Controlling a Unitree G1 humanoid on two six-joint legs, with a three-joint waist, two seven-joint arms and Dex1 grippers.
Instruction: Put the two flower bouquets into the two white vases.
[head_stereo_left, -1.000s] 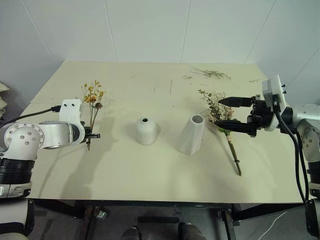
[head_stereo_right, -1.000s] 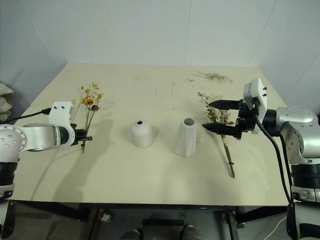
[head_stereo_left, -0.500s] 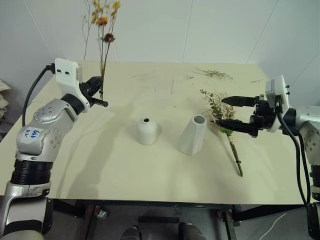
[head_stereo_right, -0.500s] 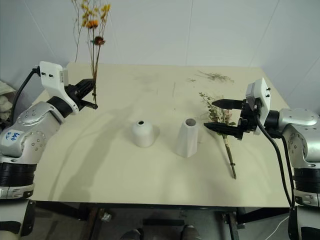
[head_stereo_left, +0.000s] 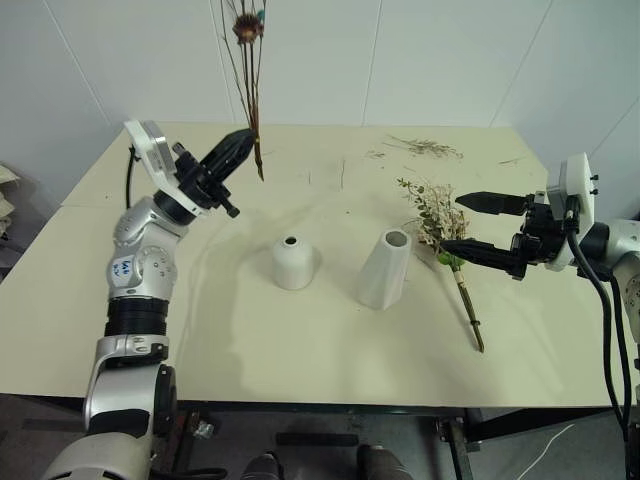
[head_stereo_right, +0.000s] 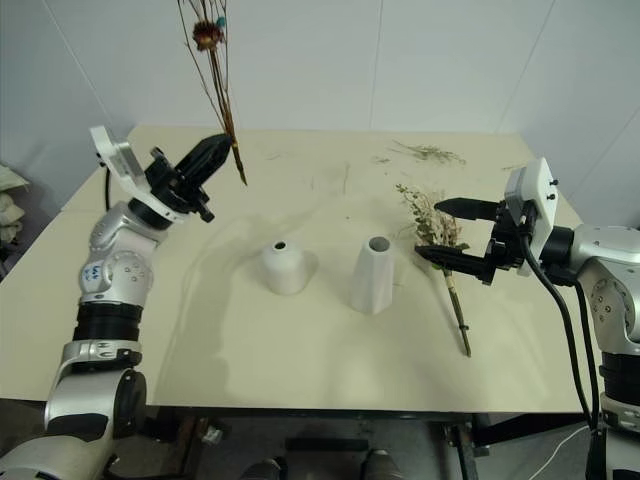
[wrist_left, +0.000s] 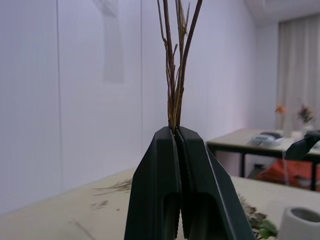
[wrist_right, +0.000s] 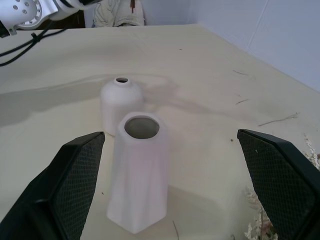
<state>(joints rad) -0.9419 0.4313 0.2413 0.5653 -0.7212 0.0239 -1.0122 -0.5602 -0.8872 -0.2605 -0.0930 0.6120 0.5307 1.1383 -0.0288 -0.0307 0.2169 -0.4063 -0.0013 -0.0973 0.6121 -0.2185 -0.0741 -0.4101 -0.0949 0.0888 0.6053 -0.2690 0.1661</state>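
Observation:
My left gripper (head_stereo_left: 245, 141) is raised over the table's far left and shut on the thin brown stems of the slim flower bouquet (head_stereo_left: 247, 60). The bunch stands upright, and a bloom (head_stereo_left: 246, 25) shows at the top edge. The left wrist view shows the stems (wrist_left: 176, 75) pinched between the black fingers (wrist_left: 150, 200). The bushy bouquet (head_stereo_left: 432, 208) lies on the table at the right, its thick stem (head_stereo_left: 468, 305) pointing toward me. My right gripper (head_stereo_left: 457, 222) hovers open just over its foliage. The short domed white vase (head_stereo_left: 293, 262) and the taller cone vase (head_stereo_left: 385, 268) stand mid-table.
Thin loose sprigs (head_stereo_left: 425, 147) lie at the table's (head_stereo_left: 300, 370) back right. A white wall rises behind the far edge. A pale bundle (head_stereo_left: 5, 190) sits beyond the left edge.
My left arm has lifted the slim bunch off the table, swung it upright and carried it up and toward the middle. The right gripper stays open by the bushy bunch.

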